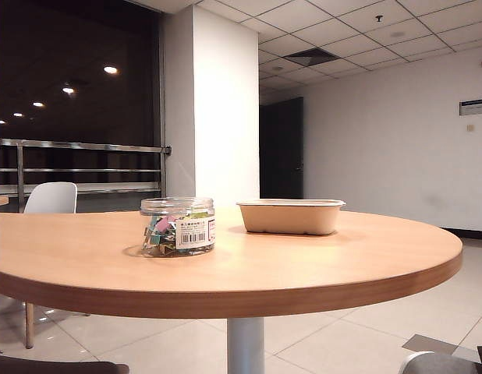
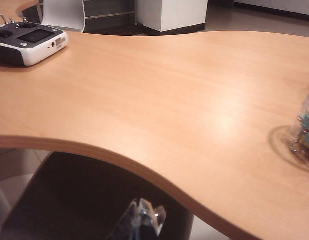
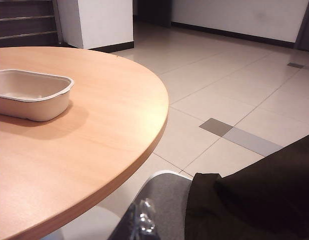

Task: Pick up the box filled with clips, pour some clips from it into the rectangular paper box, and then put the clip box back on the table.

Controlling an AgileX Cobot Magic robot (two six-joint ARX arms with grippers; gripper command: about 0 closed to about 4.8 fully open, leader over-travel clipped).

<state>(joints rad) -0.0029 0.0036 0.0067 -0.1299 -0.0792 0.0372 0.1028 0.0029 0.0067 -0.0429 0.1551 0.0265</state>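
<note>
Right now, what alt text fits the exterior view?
A short round clear plastic jar of small multicoloured binder clips stands left of a beige oblong paper-pulp tray, apart from it, on a round light wood-grain table. Neither gripper appears in this view.

Your left gripper [image 2: 143, 220] sits closed just off the table [image 2: 159, 100] edge; ahead of its fingers the wood is bare up to the jar [image 2: 305, 131], with a remote controller [image 2: 28, 41] off to one side. Your right gripper [image 3: 143, 222], also closed, has open tabletop before the paper box [image 3: 32, 95].
</note>
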